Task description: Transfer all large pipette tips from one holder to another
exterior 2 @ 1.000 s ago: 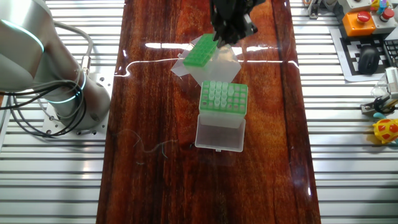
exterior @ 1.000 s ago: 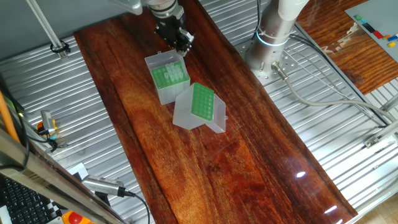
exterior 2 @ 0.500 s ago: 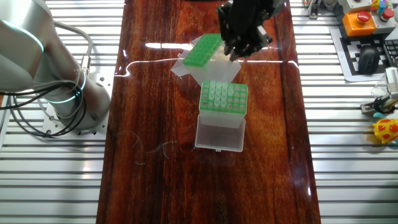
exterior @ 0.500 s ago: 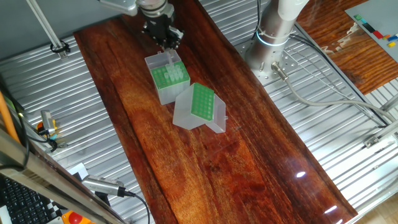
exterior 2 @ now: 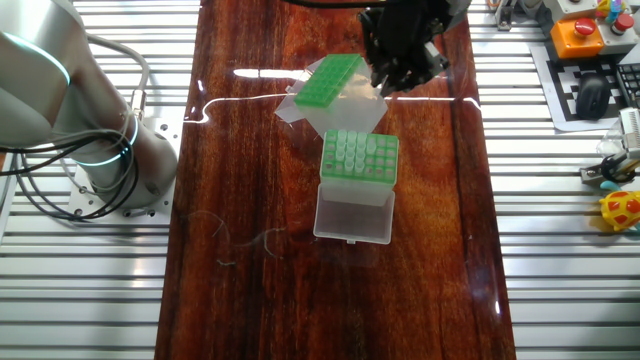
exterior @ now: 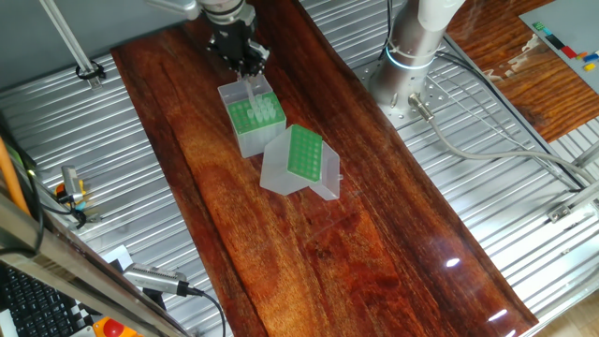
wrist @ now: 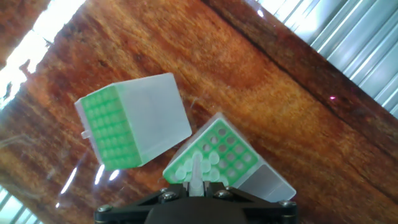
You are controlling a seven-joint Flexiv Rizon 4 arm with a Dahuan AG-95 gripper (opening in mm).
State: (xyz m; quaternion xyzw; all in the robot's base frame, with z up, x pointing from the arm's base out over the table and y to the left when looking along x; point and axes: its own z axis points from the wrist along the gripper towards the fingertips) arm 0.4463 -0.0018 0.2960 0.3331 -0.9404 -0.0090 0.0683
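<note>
Claw (wrist: 196, 185) grips one pipette tip (wrist: 196, 169) pointing down, just above clear-sided holder (exterior: 253, 114). More tips (exterior 2: 352, 148) sit in its green grid. Pale-sided holder (exterior: 301, 159) lies tilted beside it on counter (exterior: 374, 234).

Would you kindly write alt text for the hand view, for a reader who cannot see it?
The gripper holds one pale pipette tip above a green-topped rack with several other tips standing in it. To the left a second green-grid box with pale sides lies tipped on the dark wooden table.
</note>
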